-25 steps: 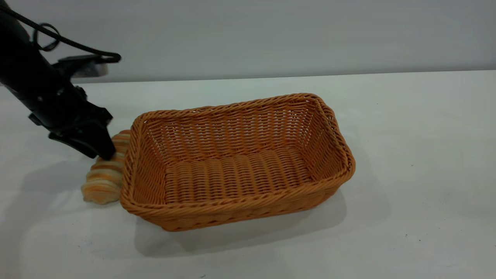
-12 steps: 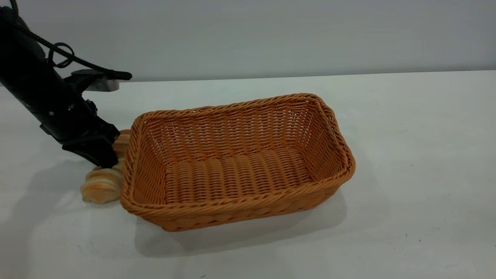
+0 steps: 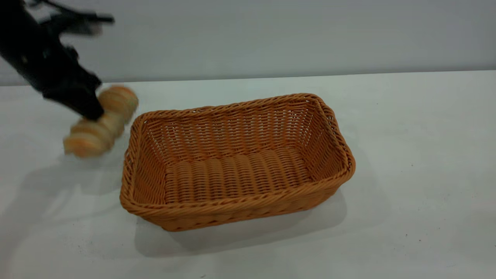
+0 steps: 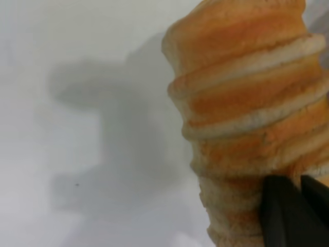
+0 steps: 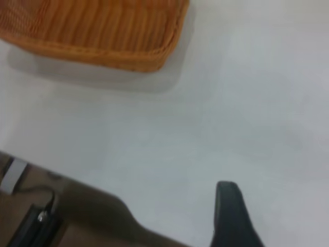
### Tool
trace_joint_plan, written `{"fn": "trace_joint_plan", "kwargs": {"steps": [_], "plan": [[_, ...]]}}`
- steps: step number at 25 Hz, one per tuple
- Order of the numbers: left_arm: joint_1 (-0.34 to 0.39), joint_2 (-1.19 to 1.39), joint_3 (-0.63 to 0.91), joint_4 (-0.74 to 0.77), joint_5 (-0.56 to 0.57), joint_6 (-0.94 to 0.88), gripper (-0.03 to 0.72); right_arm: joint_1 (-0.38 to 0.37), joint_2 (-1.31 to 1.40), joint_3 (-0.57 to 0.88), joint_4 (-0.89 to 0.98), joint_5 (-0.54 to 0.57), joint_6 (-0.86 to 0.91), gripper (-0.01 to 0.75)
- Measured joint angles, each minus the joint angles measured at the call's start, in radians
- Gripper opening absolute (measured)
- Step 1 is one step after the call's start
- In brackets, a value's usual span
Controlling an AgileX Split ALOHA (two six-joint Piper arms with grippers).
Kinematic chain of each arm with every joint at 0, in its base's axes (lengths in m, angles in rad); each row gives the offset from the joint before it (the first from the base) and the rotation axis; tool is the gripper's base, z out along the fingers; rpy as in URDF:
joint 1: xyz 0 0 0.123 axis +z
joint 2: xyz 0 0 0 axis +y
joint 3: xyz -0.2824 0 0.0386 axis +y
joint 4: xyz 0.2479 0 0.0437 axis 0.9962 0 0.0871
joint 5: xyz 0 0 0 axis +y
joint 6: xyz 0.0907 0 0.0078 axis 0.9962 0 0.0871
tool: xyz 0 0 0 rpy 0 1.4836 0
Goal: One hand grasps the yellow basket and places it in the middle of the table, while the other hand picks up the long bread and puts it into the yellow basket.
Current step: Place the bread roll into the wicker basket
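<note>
Lifting now! Left gripper [image 3: 91,112], jaws clamped on the long bread [image 3: 101,120], has hoisted it off the desk [image 3: 407,155], left of the yellow basket [image 3: 236,162]; basket drop next. Right gripper's [image 5: 231,216] jaws: partly open.

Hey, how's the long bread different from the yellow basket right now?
The long bread is held in the air by the left claw; the yellow basket rests on the table. The bread is small and solid, a ridged roll with cream stripes; the basket is far bigger, hollow and woven, with nothing in it. Both are orange-toned.
</note>
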Motion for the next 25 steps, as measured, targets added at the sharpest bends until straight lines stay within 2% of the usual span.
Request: {"fn": "trace_joint_plan", "kwargs": {"steps": [4,8,12,17,23,25], "plan": [[0.0,-0.096,0.0,-0.031,0.049,0.004,0.022,0.0,-0.099,0.043,-0.025,0.027,0.045,0.411],[-0.036,-0.164,0.001,-0.08,0.09,0.042,0.02,0.0,-0.105,0.058,-0.029,0.03,0.056,0.381],[-0.143,-0.177,0.001,-0.153,0.102,0.095,0.018,0.0,-0.105,0.058,-0.029,0.03,0.058,0.369],[-0.288,-0.153,0.001,-0.177,0.057,0.098,0.018,0.0,-0.106,0.058,-0.029,0.03,0.058,0.369],[-0.378,-0.049,0.001,-0.179,0.045,0.089,0.02,0.0,-0.106,0.058,-0.029,0.03,0.058,0.369],[-0.398,-0.018,0.002,-0.179,0.045,0.089,0.048,0.0,-0.106,0.058,-0.029,0.03,0.058,0.369]]}}
